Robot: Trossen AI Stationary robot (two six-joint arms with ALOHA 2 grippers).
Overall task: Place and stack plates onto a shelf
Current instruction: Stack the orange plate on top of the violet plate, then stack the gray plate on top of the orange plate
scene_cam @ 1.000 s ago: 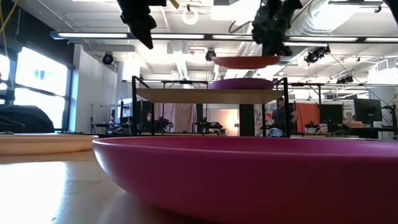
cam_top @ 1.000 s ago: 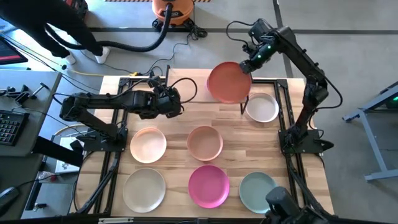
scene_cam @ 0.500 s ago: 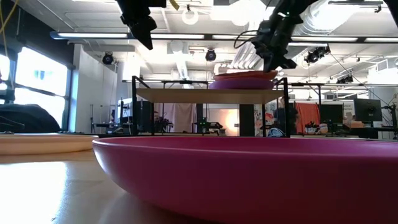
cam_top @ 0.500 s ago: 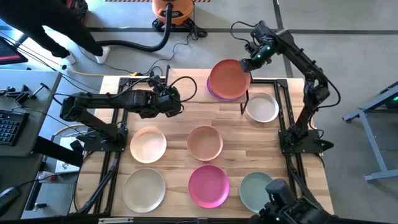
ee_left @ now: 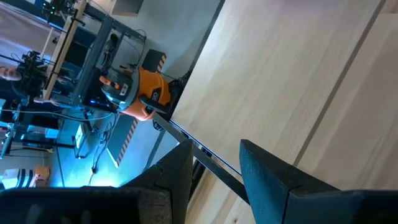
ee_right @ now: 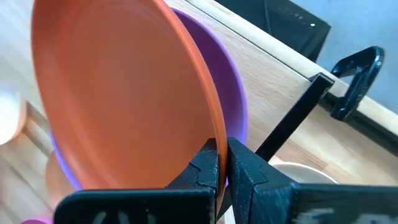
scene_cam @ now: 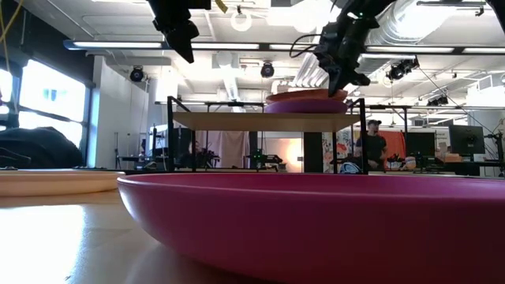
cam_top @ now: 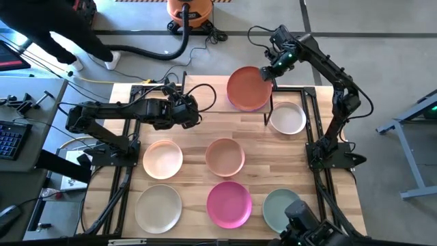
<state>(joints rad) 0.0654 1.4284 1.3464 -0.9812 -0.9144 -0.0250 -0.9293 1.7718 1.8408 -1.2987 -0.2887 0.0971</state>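
1. The right gripper (cam_top: 272,70) is clamped on the rim of the terracotta plate (cam_top: 248,87), its fingers (ee_right: 208,163) pinching the edge between them, at the right end of the shelf (scene_cam: 260,120).
2. The terracotta plate sits on top of the purple plate (ee_right: 231,106), which already lies on the shelf; in the low view the two look nested and nearly level.
3. The left gripper (cam_top: 193,111) hangs above the back left of the table with its fingers (ee_left: 267,177) partly open and nothing between them.
4. The step in hand appears to be setting the terracotta plate down on the stack. The next move likely calls for the right fingers to let go of the rim and lift clear without dragging the plate off centre.
5. Six plates wait on the wooden tabletop (cam_top: 198,147): the white plate (cam_top: 287,118) beside the shelf, the cream plate (cam_top: 162,158), the tan-pink plate (cam_top: 225,156), the pale beige plate (cam_top: 158,208), the magenta plate (cam_top: 229,203) and the pale teal plate (cam_top: 282,208).
6. Beyond the table, an orange vacuum (cam_top: 188,11) with a black hose stands on the grey floor, and a person (scene_cam: 370,146) shows in the workshop behind.
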